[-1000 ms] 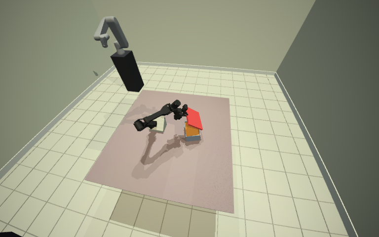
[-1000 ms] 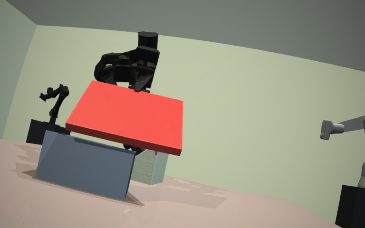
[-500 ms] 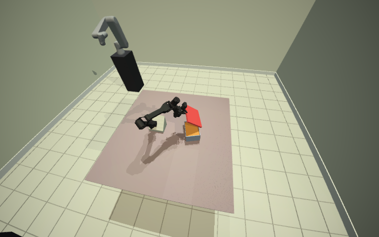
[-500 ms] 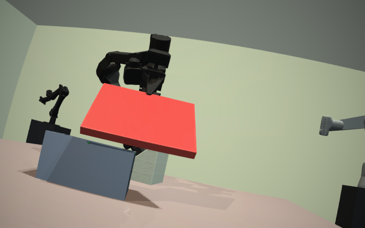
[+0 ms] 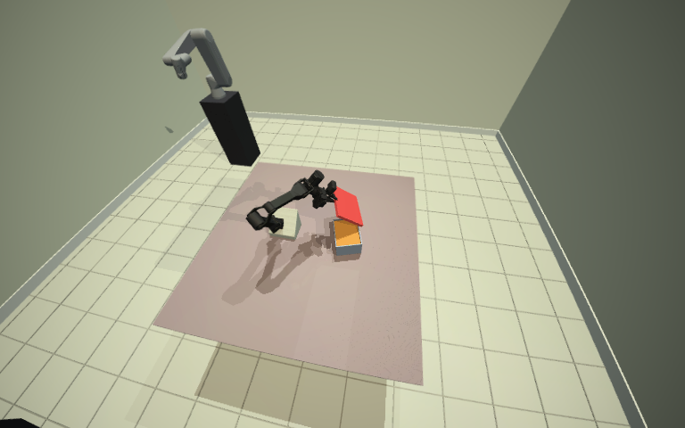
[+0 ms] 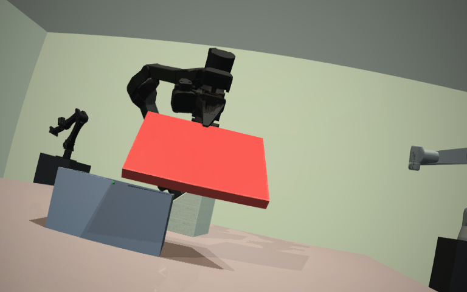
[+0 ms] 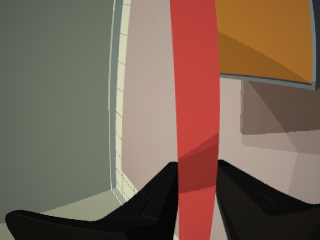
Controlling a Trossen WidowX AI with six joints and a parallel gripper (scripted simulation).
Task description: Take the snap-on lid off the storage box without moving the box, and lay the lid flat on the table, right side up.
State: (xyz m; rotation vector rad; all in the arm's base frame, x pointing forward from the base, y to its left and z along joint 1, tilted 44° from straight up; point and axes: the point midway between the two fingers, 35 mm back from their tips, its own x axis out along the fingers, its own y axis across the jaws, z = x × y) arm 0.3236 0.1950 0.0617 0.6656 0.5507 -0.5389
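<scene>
Lid [image 5: 348, 205] [image 6: 199, 156] [image 7: 196, 100] looks matt, smooth, prob. plastic; box [image 5: 348, 250] [image 6: 110, 212] [image 7: 267, 79] smooth too.

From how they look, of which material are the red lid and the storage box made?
The red lid: probably plastic with a matte finish; its colour is even, without grain. The storage box: grey-blue outside, orange inside, smooth and dull, perhaps plastic; painted metal is also possible, since no texture settles it.

pinkish table [image 5: 383, 323] [image 6: 113, 264] [image 7: 150, 75] | open blue-grey box [image 5: 348, 250] [image 6: 113, 213] [image 7: 270, 81], orange inside | pale block [image 5: 286, 224] [image 6: 185, 216] under arm's base
</scene>
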